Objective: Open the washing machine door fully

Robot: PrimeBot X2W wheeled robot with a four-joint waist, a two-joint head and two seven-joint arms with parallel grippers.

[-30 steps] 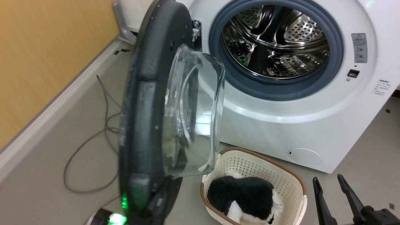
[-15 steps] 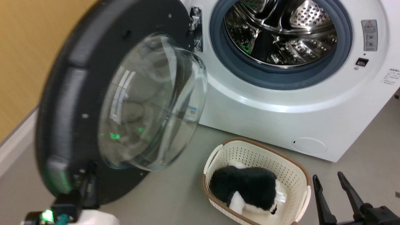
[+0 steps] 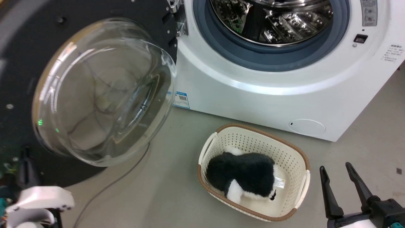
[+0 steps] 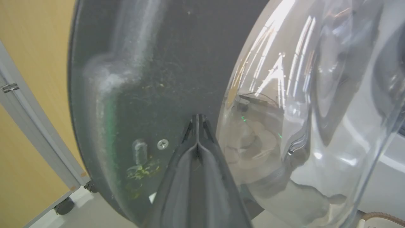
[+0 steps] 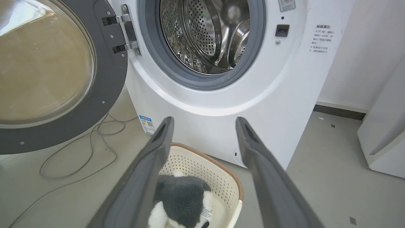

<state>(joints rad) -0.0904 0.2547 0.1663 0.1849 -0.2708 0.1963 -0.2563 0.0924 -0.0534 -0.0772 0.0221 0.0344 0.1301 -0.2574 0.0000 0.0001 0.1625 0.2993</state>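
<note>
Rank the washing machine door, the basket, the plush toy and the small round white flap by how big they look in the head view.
1. the washing machine door, far the largest, though nearest the camera and cropped
2. the basket
3. the plush toy inside it
4. the round white flap

Bright, even indoor light all round, shadows soft and faint on the floor. Head view: the steel drum throws hard sparkles, a pale sheen band runs along the washer's white front, and the washing machine door smears at its far left edge. Tiny green glints in its glass (two dots, low left). Left wrist view: white glare streaks bend over the bowl, the dark rim looks hazy, the left gripper soft, too close for focus. Right wrist view: the right gripper looms blurred, verticals leaning near the borders.
</note>
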